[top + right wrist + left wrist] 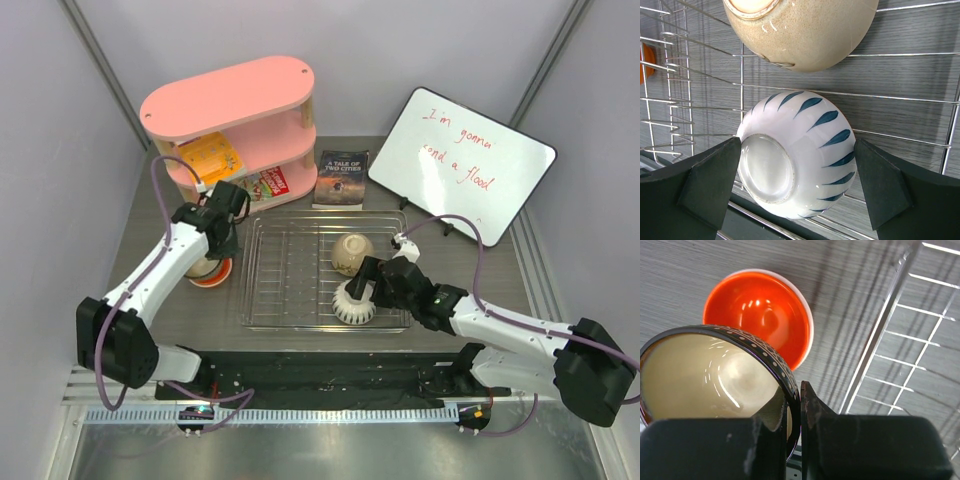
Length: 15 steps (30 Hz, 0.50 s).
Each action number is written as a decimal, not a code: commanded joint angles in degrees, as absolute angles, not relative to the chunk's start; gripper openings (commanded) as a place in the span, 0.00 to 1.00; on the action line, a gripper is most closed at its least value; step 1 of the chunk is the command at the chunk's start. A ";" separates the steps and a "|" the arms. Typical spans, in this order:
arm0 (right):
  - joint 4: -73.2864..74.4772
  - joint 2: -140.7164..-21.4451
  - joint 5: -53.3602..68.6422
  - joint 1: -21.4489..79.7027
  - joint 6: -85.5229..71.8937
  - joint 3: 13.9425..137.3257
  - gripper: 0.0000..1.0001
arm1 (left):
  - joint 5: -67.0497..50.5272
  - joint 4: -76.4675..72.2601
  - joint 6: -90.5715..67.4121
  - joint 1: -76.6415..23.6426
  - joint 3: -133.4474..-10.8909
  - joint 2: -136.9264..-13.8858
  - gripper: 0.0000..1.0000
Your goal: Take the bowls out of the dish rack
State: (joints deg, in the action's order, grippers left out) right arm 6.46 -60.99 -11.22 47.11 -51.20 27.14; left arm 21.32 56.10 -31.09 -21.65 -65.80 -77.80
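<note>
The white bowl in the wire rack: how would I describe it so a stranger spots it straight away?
Find the silver wire dish rack mid-table. Of the two bowls in it, the white bowl is nearer the arms, between the fingers of the right gripper. It has blue leaf-shaped strokes and lies bottom up, while the beige bowl behind it is speckled.

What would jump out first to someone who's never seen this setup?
The pink shelf at the back left and the whiteboard with red writing at the back right. Then the arms: the left gripper pinches a cream bowl by the rim over an orange bowl beside the rack, while the right gripper straddles a white bowl in the rack.
</note>
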 commanded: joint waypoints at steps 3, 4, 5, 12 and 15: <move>8.17 -61.00 -12.04 46.58 -51.68 26.63 1.00 | 24.79 52.21 -29.36 -19.86 -68.11 -82.25 0.00; 8.26 -61.08 -11.95 46.58 -51.59 26.54 1.00 | 24.70 51.86 -29.09 -19.86 -68.20 -82.96 0.00; 8.17 -61.17 -11.95 46.50 -51.59 26.63 1.00 | 24.96 51.59 -29.09 -19.78 -68.29 -83.58 0.00; 8.17 -60.73 -12.13 46.49 -51.51 26.46 1.00 | 25.22 49.57 -29.62 -19.07 -68.38 -87.80 0.00; 8.09 -60.91 -11.95 46.49 -51.50 26.54 1.00 | 26.36 49.13 -29.71 -18.81 -68.12 -88.85 0.00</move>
